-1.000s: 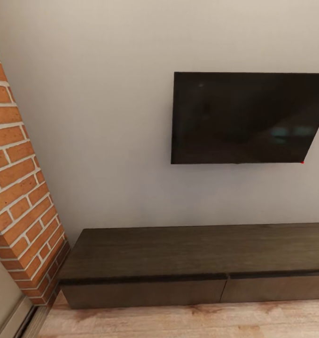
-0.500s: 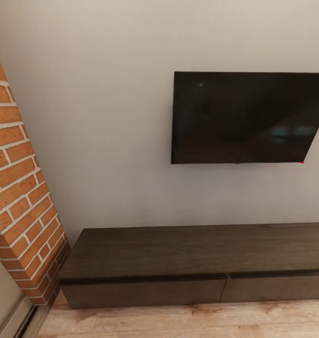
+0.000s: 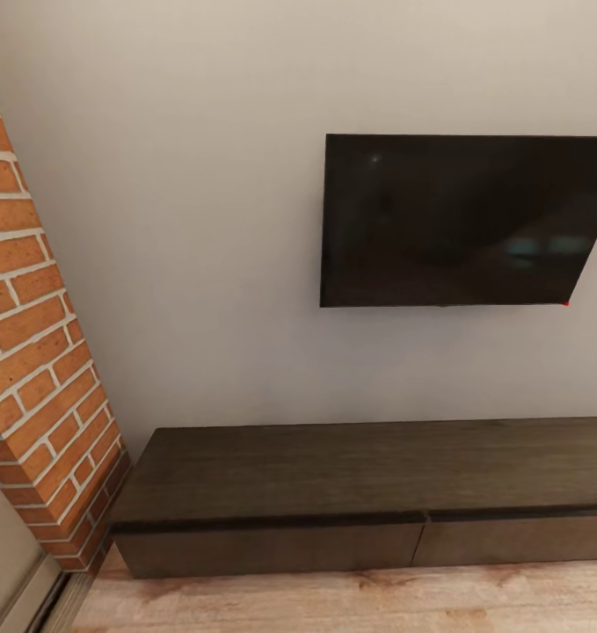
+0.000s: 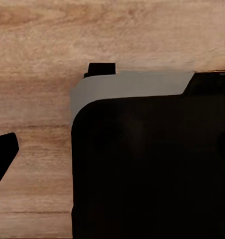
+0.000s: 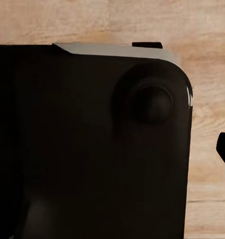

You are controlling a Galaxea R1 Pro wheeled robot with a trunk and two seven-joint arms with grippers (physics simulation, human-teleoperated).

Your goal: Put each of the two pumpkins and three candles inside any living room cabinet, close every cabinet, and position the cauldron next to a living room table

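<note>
The cabinet (image 3: 368,492) is being seen in the head view as a long, low, dark brown console that is standing on the pale wooden floor (image 3: 333,607) against a plain light wall (image 3: 201,220). Its broad top is lying bare in the part being shown, and two handle-less drawer fronts are being presented along its front edge, both sitting flush and shut, with a thin seam between them below the middle of the top. The cabinet's left end is being met by a red brick pillar (image 3: 34,352), which is touching or standing just beside it; the right end is being cut off by the picture's edge. A dark, switched-off television (image 3: 461,220) is being carried on the wall above the cabinet's right half, well apart from its top.

In the left wrist view, a large black body of the robot (image 4: 152,169) with a grey upper face is being looked down on over the wooden floor, and a dark tip is being caught at one edge. In the right wrist view, a similar black body (image 5: 92,144) with a round knob is being shown over the same floor. Whether either pincer is released or clenched cannot be told from these views.
</note>
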